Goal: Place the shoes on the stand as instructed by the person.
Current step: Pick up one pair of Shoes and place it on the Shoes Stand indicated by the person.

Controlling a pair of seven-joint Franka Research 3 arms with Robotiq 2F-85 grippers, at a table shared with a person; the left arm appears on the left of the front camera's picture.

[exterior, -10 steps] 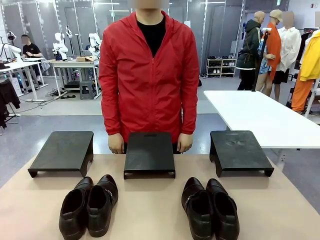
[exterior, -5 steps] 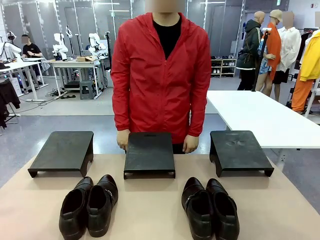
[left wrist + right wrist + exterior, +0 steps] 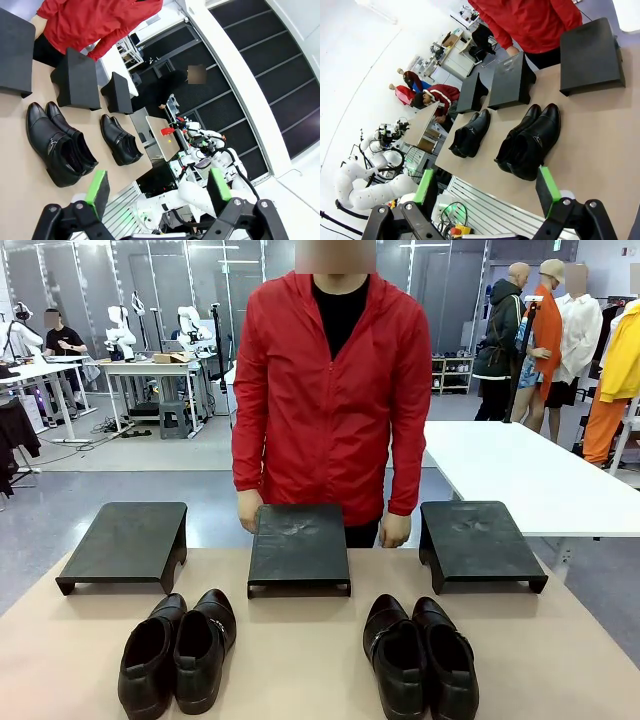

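Two pairs of glossy black shoes stand on the tan table (image 3: pixel 300 660), toes pointing away from me: one pair (image 3: pixel 178 648) at the left front, the other pair (image 3: pixel 420 655) at the right front. The left pair (image 3: pixel 55 145) shows a small buckle on a strap. Three black stands line the far edge: left (image 3: pixel 125 540), middle (image 3: pixel 298 545), right (image 3: pixel 478 540). The person (image 3: pixel 330 390) in the red jacket stands behind the middle stand, arms down, hands (image 3: pixel 249 512) at the table's far edge. My left gripper (image 3: pixel 159 187) and right gripper (image 3: pixel 486 187) hover open, high above the table's near side, holding nothing.
A white table (image 3: pixel 520 470) stands behind at the right. Other people and work tables are farther back in the room. Bare tabletop lies between the two pairs and between the shoes and the stands.
The person has shifted a little toward picture right, arms still hanging. Shoes and stands have not moved.
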